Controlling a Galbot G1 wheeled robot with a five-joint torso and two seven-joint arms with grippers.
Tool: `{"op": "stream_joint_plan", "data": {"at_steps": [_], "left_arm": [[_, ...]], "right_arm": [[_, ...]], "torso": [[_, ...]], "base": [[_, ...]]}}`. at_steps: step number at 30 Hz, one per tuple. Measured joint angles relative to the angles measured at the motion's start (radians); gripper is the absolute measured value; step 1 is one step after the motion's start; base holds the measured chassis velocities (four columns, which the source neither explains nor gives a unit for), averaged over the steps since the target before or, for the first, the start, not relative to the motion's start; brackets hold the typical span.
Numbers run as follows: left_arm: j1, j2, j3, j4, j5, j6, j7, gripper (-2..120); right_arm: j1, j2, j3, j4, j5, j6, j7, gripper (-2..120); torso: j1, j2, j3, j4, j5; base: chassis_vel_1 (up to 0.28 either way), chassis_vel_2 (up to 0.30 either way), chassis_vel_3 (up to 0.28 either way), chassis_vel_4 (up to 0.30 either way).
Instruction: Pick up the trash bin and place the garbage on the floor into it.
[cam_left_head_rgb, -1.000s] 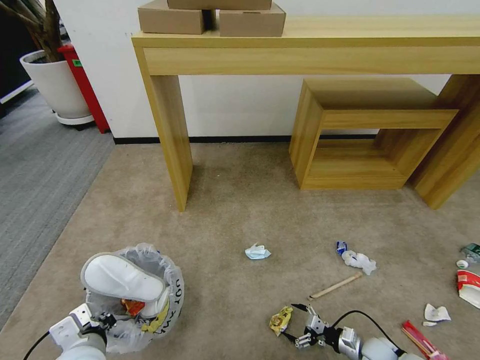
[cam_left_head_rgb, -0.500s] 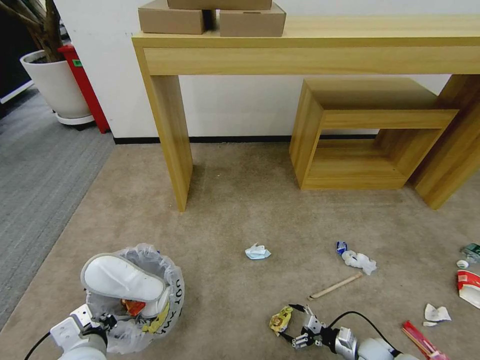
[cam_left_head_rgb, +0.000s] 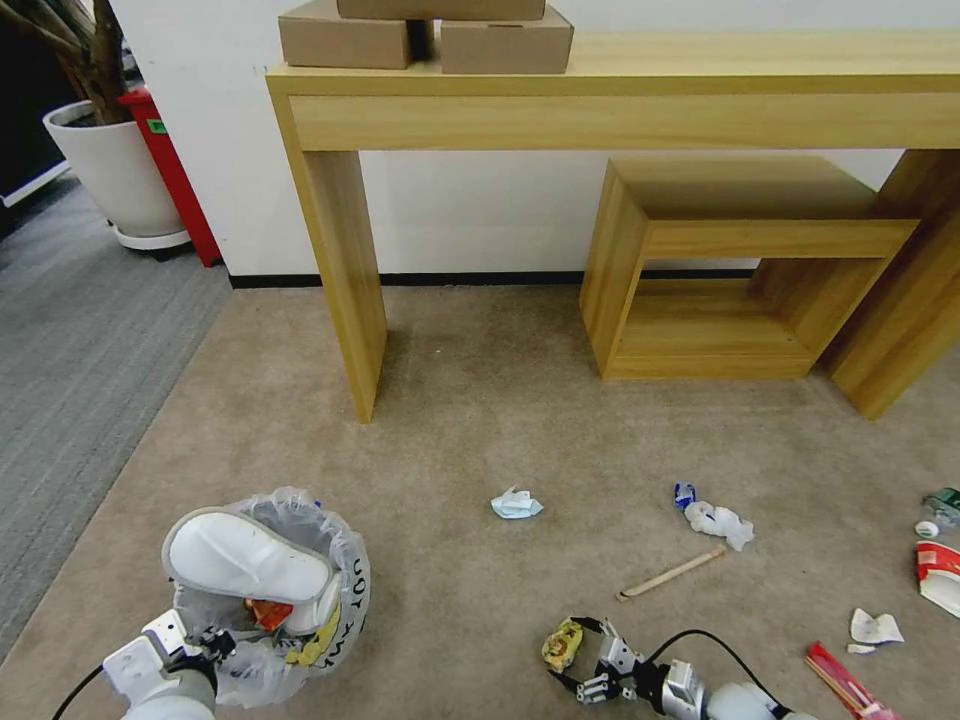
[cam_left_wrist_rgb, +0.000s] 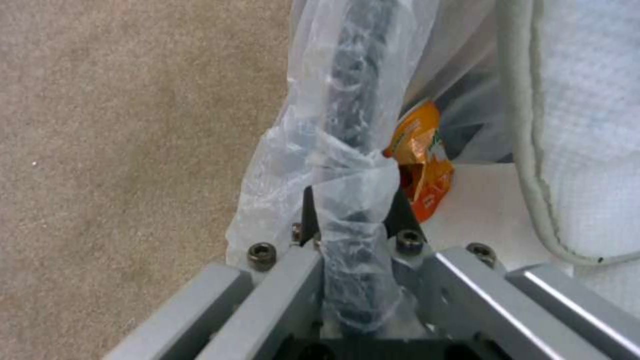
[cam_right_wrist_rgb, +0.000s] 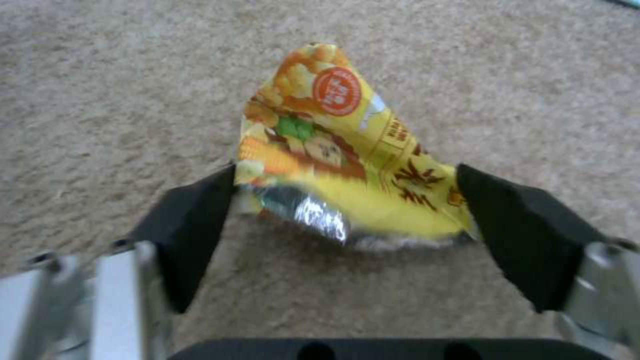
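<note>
Right wrist view, yellow wrapper (cam_right_wrist_rgb: 347, 165) between open right pincer (cam_right_wrist_rgb: 347, 235)

A long light-wood table (cam_left_head_rgb: 620, 95) stands against the white wall (cam_left_head_rgb: 480, 210). Three brown cardboard boxes (cam_left_head_rgb: 430, 35) sit on its left end. A low open wooden cube (cam_left_head_rgb: 730, 270) stands beneath it. At far left: a white planter (cam_left_head_rgb: 115, 170), a red object (cam_left_head_rgb: 170, 170) behind it, and grey ribbed carpet (cam_left_head_rgb: 70, 350).
</note>
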Motion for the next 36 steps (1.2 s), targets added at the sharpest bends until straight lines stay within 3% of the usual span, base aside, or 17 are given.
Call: {"op": "stream_joint_plan", "data": {"at_steps": [7,11,14,21,36], "left_arm": [[0.000,-0.001,0.000,0.000,0.004,-0.002,0.001,0],[-0.001,0.000,0.000,0.000,0.005,-0.002,0.001,0],[-0.005,0.001,0.002,0.001,0.008,-0.002,0.001,0],[-0.009,0.006,0.005,0.004,0.010,-0.003,0.001,0],[-0.013,0.009,0.009,0.005,0.013,-0.007,0.003,0]], "right_arm": [[-0.004,0.005,0.001,-0.011,0.005,0.012,-0.001,50],[-0.004,0.005,0.003,-0.010,0.009,0.014,0.001,41],[-0.001,0.006,0.004,-0.011,0.016,0.017,0.012,25],[0.003,0.004,0.006,-0.010,0.028,0.022,0.023,2],[0.003,-0.009,0.015,0.017,0.059,0.020,0.029,0]], "torso": [[0.000,0.000,0.000,0.0000,-0.0001],[0.000,0.000,0.000,0.0000,-0.0001],[0.000,0.000,0.000,0.0001,-0.0001],[0.000,0.000,0.000,0.0001,-0.0001],[0.000,0.000,0.000,0.0001,-0.0002]], "base": [[0.000,0.000,0.000,0.000],[0.000,0.000,0.000,0.000],[0.000,0.000,0.000,0.000],[0.000,0.000,0.000,0.000],[0.000,0.000,0.000,0.000]]}}
